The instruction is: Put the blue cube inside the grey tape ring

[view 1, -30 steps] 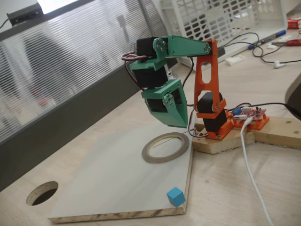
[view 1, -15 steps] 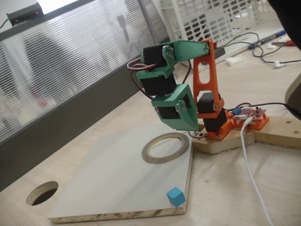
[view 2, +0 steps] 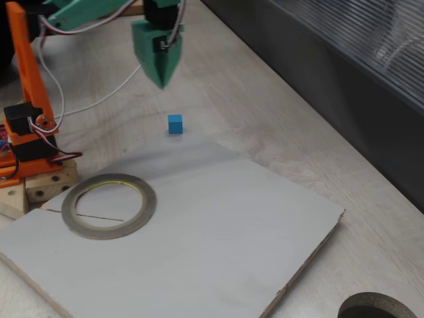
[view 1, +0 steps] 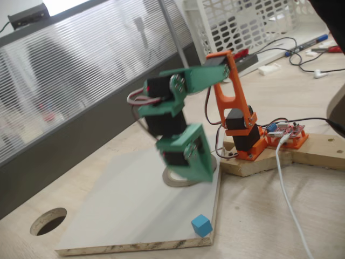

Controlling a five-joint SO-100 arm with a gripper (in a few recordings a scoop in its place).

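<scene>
The desk [view 1: 302, 216] is pale wood, and a flat grey-white board [view 1: 124, 210] with a raw chipboard edge lies on it. A round hole [view 1: 48, 221] is cut through the desk just off the board's left corner in a fixed view. The arm's orange base [view 1: 245, 137] stands on a wooden block at the board's far right corner, and a white cable [view 1: 288, 189] runs from it across the desk.

The grey tape ring [view 2: 109, 205] lies flat on the board near the base, its pale yellowish inner rim showing. In a fixed view [view 1: 180, 181] the arm hides most of it.

The green hand [view 2: 159, 66] hangs tip-down in the air, touching nothing and holding nothing. In a fixed view [view 1: 197, 172] it is blurred and sits in front of the ring. Its two fingers look drawn together into a single wedge with no gap showing, though the blur leaves that unsure.

The blue cube [view 1: 201, 225] rests at the board's near right corner, close to the edge, well apart from the ring and outside it. In a fixed view [view 2: 175, 124] it sits below the hand's tip, with clear space between them.
</scene>
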